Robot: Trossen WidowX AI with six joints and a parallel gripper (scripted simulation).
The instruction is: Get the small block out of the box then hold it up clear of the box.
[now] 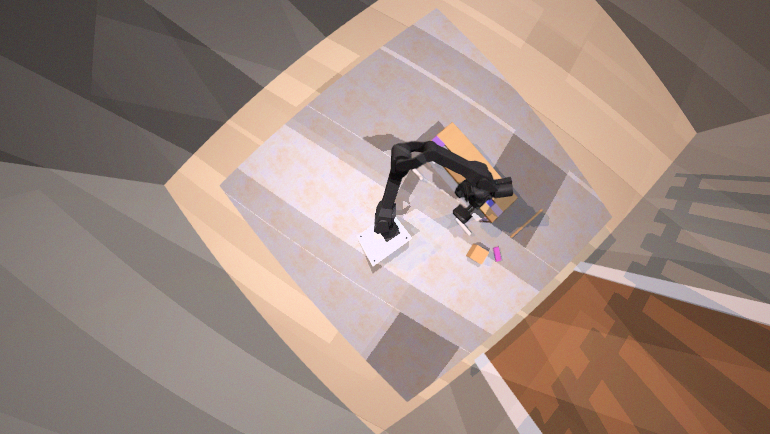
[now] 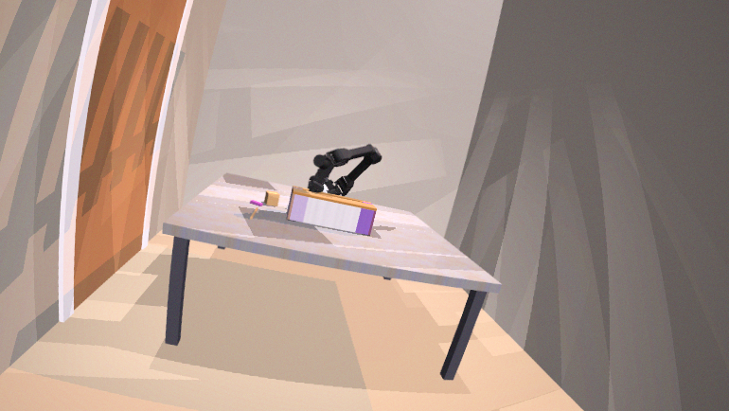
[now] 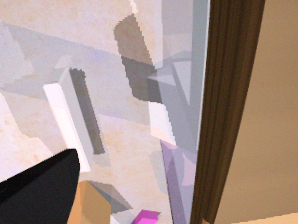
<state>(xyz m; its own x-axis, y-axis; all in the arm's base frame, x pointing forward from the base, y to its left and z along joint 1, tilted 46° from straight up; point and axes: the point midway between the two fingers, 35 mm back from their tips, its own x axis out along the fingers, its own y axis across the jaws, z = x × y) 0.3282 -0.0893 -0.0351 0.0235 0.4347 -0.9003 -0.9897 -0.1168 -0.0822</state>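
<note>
White mounting plate (image 1: 383, 246) sits left of centre on the tabletop (image 1: 323, 177), and the black arm (image 1: 396, 172) rises from it and bends right over the box (image 1: 458, 141). The box has a tan wooden lid and a violet panel at each end. In the exterior view it shows only a pale closed wall, so nothing inside can be read from there. The hand (image 1: 464, 212) hangs at the box's nearer end, just off its front face, with its fingers spread wide and nothing between them. The wrist view takes in only one dark finger (image 3: 36, 196). A small blue-violet patch (image 1: 489, 203) shows at that end of the box, half covered by the wrist. I cannot tell whether it is the block on its shelf or part of the end panel. Through the clear front (image 3: 186, 96) only a faint violet surface can be seen. A white bar (image 1: 464, 226) lies by the hand. Further right, apart from the box, a tan cube (image 1: 477, 253) and a magenta piece (image 1: 497, 253) rest side by side, with a thin tan stick (image 1: 527, 222) beyond them.
</note>
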